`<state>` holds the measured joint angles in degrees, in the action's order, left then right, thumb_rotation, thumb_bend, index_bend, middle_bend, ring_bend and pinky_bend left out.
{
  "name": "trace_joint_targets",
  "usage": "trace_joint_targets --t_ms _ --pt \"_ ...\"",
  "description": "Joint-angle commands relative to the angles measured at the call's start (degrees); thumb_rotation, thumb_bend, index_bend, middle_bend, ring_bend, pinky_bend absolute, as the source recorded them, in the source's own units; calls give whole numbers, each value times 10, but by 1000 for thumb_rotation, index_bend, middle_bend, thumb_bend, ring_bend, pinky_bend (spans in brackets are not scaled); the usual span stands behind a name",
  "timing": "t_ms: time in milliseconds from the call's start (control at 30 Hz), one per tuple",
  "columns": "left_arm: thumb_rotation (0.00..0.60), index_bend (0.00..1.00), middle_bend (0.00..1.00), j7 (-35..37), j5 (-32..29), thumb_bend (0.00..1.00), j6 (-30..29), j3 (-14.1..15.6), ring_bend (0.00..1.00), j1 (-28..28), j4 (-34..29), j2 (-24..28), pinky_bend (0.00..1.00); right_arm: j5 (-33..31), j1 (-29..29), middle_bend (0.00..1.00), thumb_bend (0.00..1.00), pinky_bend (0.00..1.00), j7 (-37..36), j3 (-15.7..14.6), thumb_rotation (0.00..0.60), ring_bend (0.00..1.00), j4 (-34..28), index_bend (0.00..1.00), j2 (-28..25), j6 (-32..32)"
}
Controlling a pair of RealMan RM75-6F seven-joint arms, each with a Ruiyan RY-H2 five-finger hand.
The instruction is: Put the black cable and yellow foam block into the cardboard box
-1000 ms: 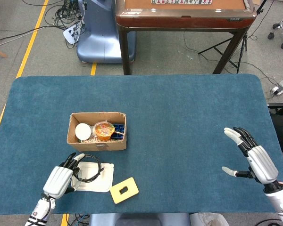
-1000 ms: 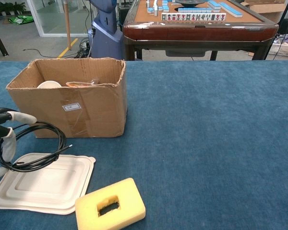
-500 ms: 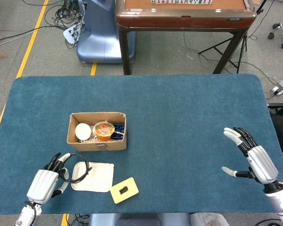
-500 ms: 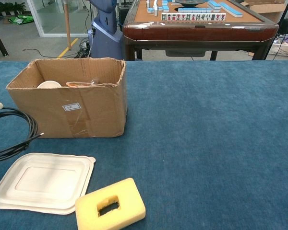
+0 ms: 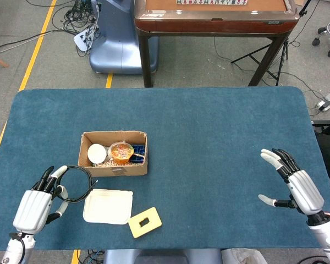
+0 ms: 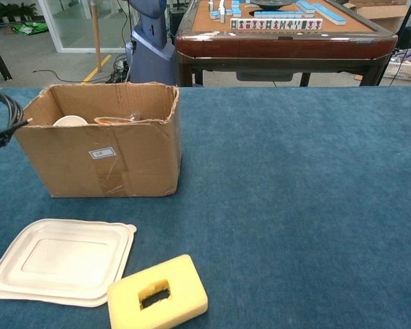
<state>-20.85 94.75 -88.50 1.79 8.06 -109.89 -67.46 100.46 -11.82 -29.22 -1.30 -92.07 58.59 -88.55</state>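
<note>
My left hand (image 5: 34, 206) holds the coiled black cable (image 5: 77, 182) up off the table, left of the white lid and below-left of the cardboard box (image 5: 113, 165). In the chest view only a bit of the black cable (image 6: 3, 123) shows at the left edge, level with the top of the cardboard box (image 6: 103, 157). The yellow foam block (image 5: 144, 221) lies flat near the front edge, also seen as the yellow foam block (image 6: 157, 295) in the chest view. My right hand (image 5: 297, 187) hovers open at the far right, holding nothing.
A white clamshell lid (image 5: 107, 206) lies flat between the cable and the foam block. The box holds a white cup (image 5: 97, 153), an orange-lidded bowl (image 5: 121, 152) and a blue packet. A wooden mahjong table (image 5: 214, 22) stands beyond the far edge.
My left hand has lifted the cable off the white lid and carried it left and upward. The right hand, foam block and box have not moved.
</note>
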Motion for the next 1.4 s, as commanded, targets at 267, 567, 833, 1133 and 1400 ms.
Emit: trace_joint_targets --t_ms 267,567,833,1133,1400 --pt "600 716 141 -8 -104 782 114 -75 50 79 -109 73 337 -1 0 105 0 0 -7 1 600 0 2 118 -2 -1" --pt "600 709 132 -6 -267 780 236 -123 50 161 -179 134 337 -1 2 105 0 0 -18 2 600 0 4 118 -6 -8" --pt "600 700 119 23 -393 779 319 -156 46 235 -196 169 308 -2 1 105 0 0 -23 3 600 0 6 118 -8 -8" --pt "600 672 71 9 -517 776 374 -170 22 329 -184 173 248 -3 3 105 0 0 -28 4 600 0 6 117 -10 -11" --pt "600 619 43 -10 -583 755 378 -165 8 391 -153 148 247 -4 5 105 0 0 -32 4 600 0 7 117 -11 -14"
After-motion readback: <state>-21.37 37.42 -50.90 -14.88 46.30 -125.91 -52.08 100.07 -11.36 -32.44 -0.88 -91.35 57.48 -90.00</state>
